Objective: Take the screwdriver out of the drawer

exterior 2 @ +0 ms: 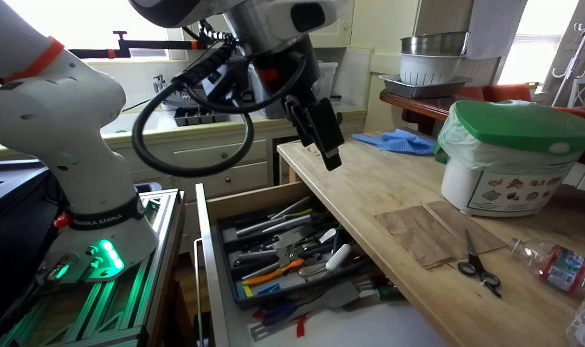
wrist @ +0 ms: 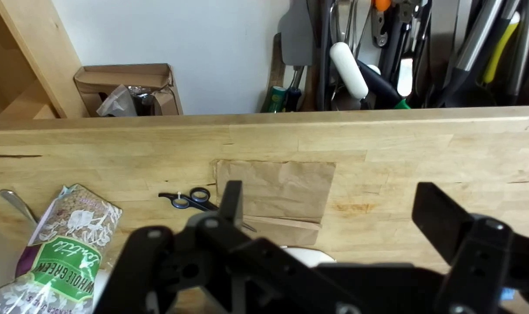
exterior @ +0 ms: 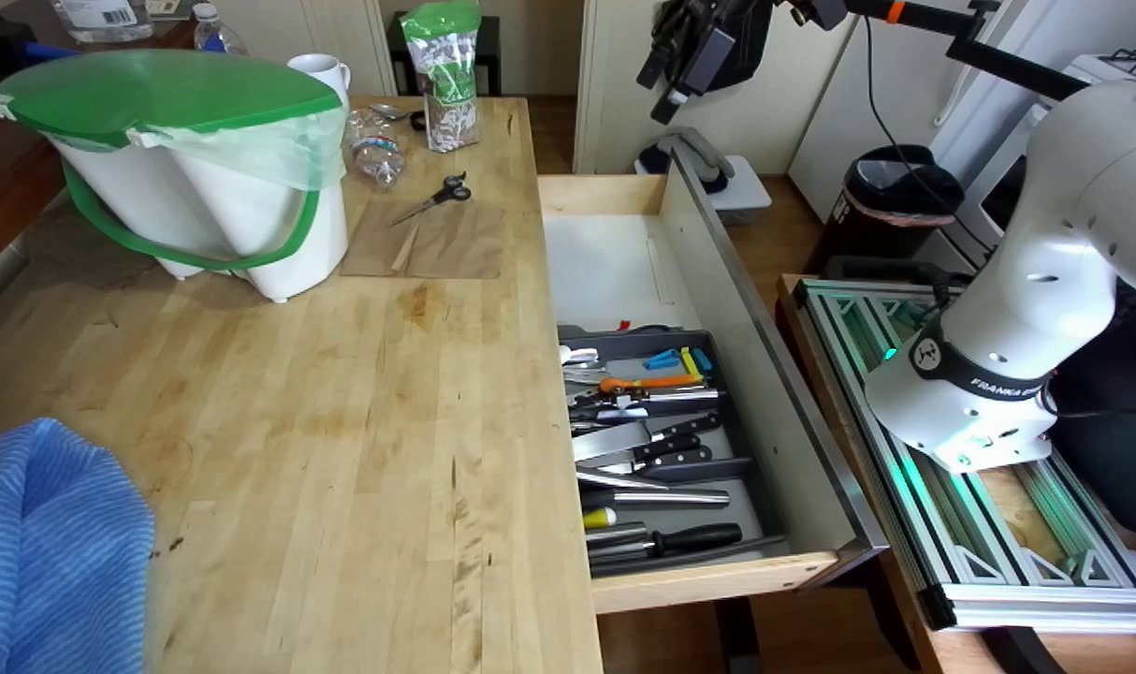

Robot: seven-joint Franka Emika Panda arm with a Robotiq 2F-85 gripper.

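The drawer (exterior: 718,253) stands open beside the worktop; it also shows in an exterior view (exterior 2: 210,279) and in the wrist view (wrist: 225,56). Its dark tray (exterior: 760,468) holds knives, metal-handled tools and an orange-handled tool. A yellow handle with a pale end (exterior: 599,518) lies among the metal handles; it also shows in the wrist view (wrist: 502,50). A short yellow piece (exterior: 690,362) lies beside blue pieces. I cannot tell which is the screwdriver. My gripper (wrist: 332,198) is open and empty, high above the worktop; it also shows in both exterior views (exterior: 660,89) (exterior 2: 320,152).
On the worktop (exterior: 343,449) are a green-lidded white bin (exterior: 194,206), scissors (exterior: 451,192) on brown paper (exterior: 456,243), a plastic bottle (exterior: 378,159), a lentil bag (exterior: 451,84) and a blue cloth (exterior: 53,543). A cardboard box (wrist: 125,76) lies in the drawer's other end.
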